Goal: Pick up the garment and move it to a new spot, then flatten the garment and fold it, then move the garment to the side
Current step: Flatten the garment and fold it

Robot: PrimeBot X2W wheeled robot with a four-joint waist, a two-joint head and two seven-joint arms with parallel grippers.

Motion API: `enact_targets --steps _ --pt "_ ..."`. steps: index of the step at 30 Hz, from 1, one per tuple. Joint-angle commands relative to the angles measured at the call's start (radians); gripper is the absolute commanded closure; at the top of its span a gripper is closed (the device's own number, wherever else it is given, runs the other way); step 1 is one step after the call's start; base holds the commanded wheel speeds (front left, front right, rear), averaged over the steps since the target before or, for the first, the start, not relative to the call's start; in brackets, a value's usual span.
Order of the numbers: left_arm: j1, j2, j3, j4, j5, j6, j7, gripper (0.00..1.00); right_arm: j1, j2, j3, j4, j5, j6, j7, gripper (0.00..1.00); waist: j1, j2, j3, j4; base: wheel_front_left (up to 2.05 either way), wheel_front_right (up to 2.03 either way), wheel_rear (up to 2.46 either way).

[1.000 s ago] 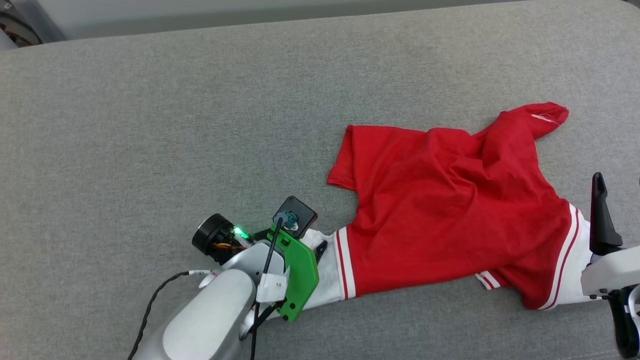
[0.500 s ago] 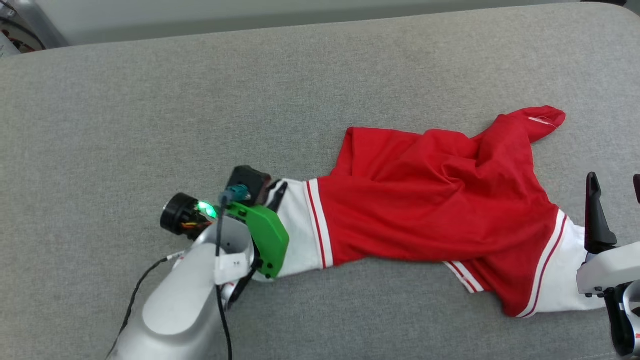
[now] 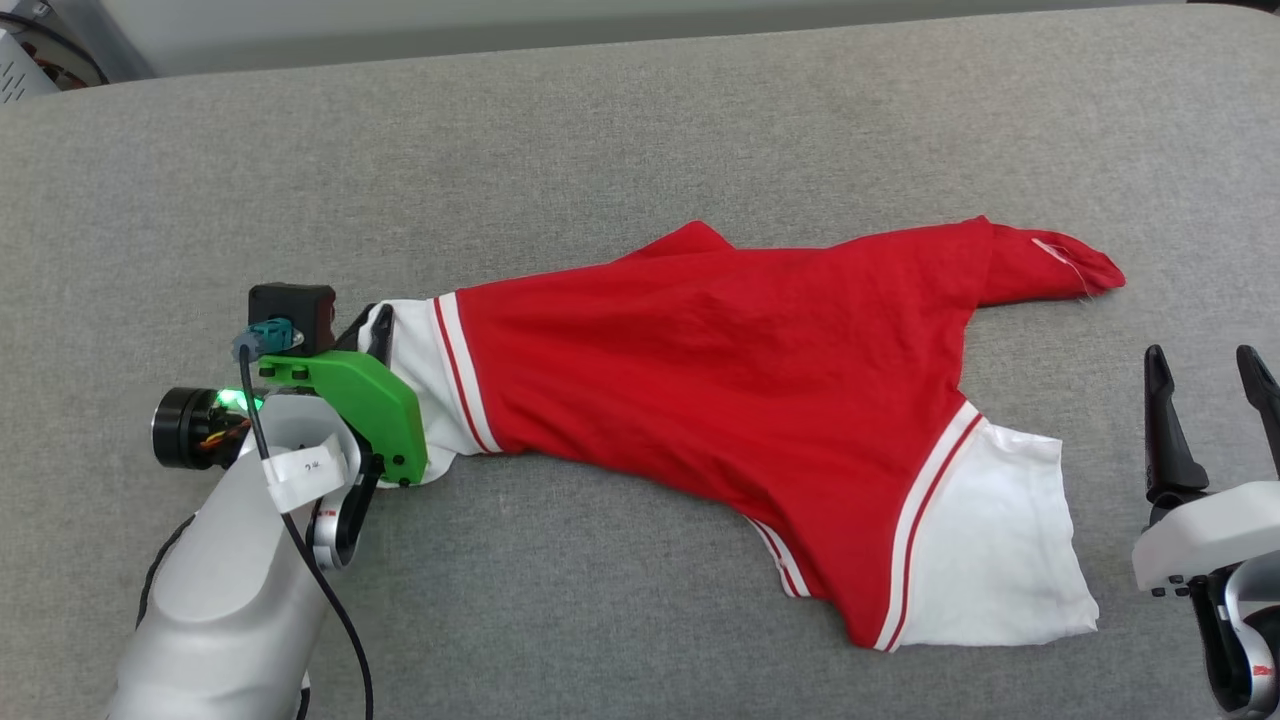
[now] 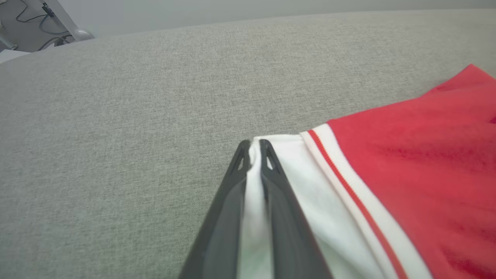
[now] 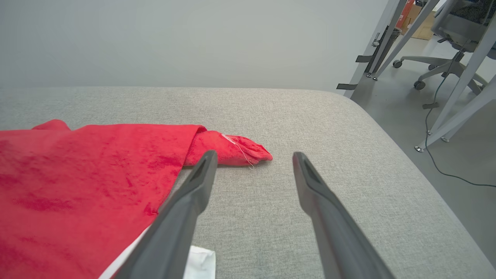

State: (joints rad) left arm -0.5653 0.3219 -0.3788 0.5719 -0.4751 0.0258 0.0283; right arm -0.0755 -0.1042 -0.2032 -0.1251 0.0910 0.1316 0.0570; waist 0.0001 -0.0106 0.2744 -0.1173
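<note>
My left gripper [image 4: 254, 149] has clamped the white sleeve [image 4: 298, 170] of the shirt [image 3: 720, 370] and dragged it out straight (flattening is underway); my right gripper [image 5: 252, 161] stands wide, empty, shirt alongside.

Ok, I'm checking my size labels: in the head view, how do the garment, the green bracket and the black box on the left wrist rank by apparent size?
Largest to smallest:
1. garment
2. green bracket
3. black box, clearly the smallest

Env: lab/office workspace. Evidence: castor office chair [image 5: 434, 62], angled metal frame legs [image 5: 453, 124], loose floor cable [image 5: 465, 179], cardboard box [image 5: 422, 27], plain grey wall [image 5: 174, 38], fabric-covered tabletop [image 5: 310, 116].
</note>
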Motion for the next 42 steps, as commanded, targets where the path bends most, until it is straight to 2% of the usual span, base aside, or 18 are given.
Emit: enact_targets --steps 1,5,11,13,16,21,25,28,33,42 --pt "-0.019 0.013 0.006 0.012 0.0 0.009 -0.015 0.0 -0.007 -0.004 0.004 0.005 -0.003 -0.001 -0.007 0.0 -0.0001 0.0106 0.001 0.004 0.0 0.0 0.0" --pt "-0.014 0.006 0.015 0.026 -0.008 0.003 -0.08 0.0 -0.009 -0.01 0.01 0.016 -0.006 -0.001 -0.009 0.0 -0.0001 0.0106 -0.015 0.02 0.0 0.0 0.0" --pt "0.02 0.017 0.024 -0.016 0.018 0.002 -0.242 0.0 -0.006 -0.029 0.017 0.019 -0.006 -0.001 -0.005 0.0 -0.0001 0.0106 -0.06 0.063 0.0 0.0 0.0" --pt "0.041 0.022 0.023 -0.061 0.035 0.0 -0.271 0.0 -0.003 -0.036 0.021 0.017 -0.002 -0.001 0.0 0.0 -0.0001 0.0106 -0.075 0.083 0.0 0.0 0.0" --pt "0.112 0.024 0.017 -0.212 0.074 -0.034 -0.289 0.0 0.004 -0.053 0.039 0.01 0.006 -0.001 0.011 0.0 -0.0001 0.0106 -0.1 0.126 0.0 0.0 0.0" --pt "0.283 -0.012 0.071 -0.447 0.117 -0.036 -0.29 0.0 0.011 -0.074 0.056 0.005 0.019 -0.001 0.027 0.0 -0.0001 0.0106 -0.127 0.182 0.0 0.0 0.0" --pt "0.4 -0.048 0.085 -0.551 0.165 -0.032 -0.29 0.0 0.023 -0.09 0.068 0.006 0.029 -0.001 0.045 0.0 -0.0001 0.0106 -0.137 0.228 0.0 0.0 0.0" --pt "0.445 -0.065 0.087 -0.576 0.195 -0.04 -0.29 0.0 0.033 -0.101 0.093 0.009 0.034 -0.001 0.075 0.0 -0.0001 0.0106 -0.138 0.255 0.0 0.0 0.0" --pt "0.452 -0.09 0.106 -0.596 0.229 -0.059 -0.29 0.0 0.005 -0.155 0.152 0.017 0.056 -0.001 0.203 0.0 -0.0001 0.0106 -0.124 0.299 0.0 0.0 0.0" --pt "0.43 -0.139 0.116 -0.585 0.257 -0.097 -0.29 0.0 -0.157 -0.292 0.263 0.083 0.139 -0.001 0.618 0.0 -0.0001 0.0106 -0.053 0.384 0.0 0.0 0.0"
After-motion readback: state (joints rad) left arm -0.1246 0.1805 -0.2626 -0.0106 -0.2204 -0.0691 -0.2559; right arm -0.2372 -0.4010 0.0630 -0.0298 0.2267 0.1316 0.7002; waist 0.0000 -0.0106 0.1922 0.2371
